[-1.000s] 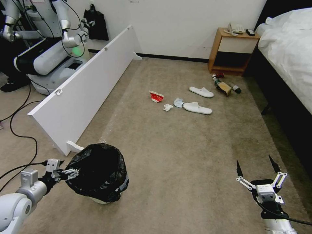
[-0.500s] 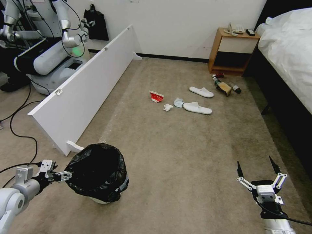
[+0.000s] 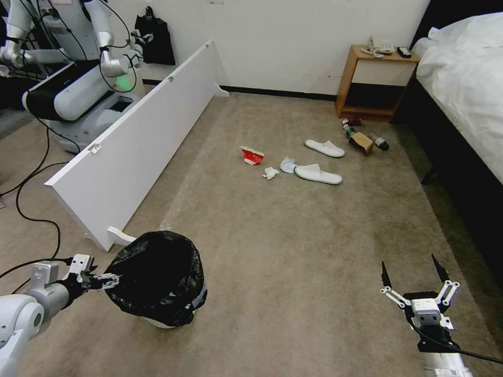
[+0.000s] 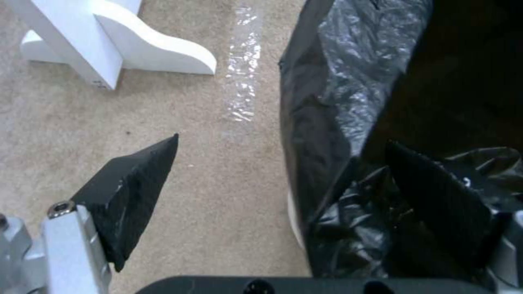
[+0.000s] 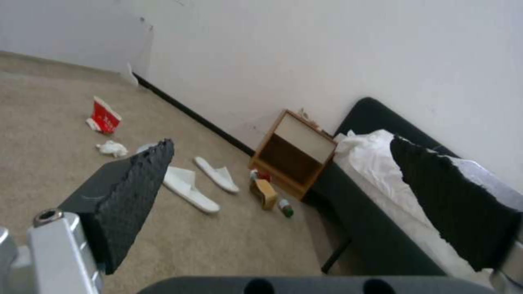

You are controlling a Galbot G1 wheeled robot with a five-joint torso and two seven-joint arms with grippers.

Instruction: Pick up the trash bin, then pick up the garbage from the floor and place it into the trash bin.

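Trash bin point(image 3: 157, 277) stands upright on the carpet point(image 3: 293, 251) at lower left of the head view, black liner bag spilling over its rim, mouth facing up, white base just showing under the bag; left gripper point(image 3: 99, 280) sits at the bin's 9 o'clock, level with the rim, fingers spread; in the left wrist view one finger point(image 4: 130, 196) hangs outside over bare carpet and the other point(image 4: 436, 196) lies over the bag folds at the rim point(image 4: 338, 122), so the rim wall appears to run between them, though contact cannot be made out; judged a rim pinch set up but not yet closed; bin's long axis is vertical, so the grasp would bite across the wall; left arm is plainly the nearer. Right gripper point(image 3: 415, 275) hovers low at the bin's 3 o'clock, well apart, fingers wide, holding nothing. Garbage lies far off toward 1 o'clock from the bin: red-white carton point(image 3: 252, 155), tissue wad point(image 3: 271, 173), two white slippers point(image 3: 318, 174), brown paper bag point(image 3: 360, 141) beside bottles near the wooden nightstand point(image 3: 373, 84); white board point(image 3: 136, 141) stands just behind the bin.
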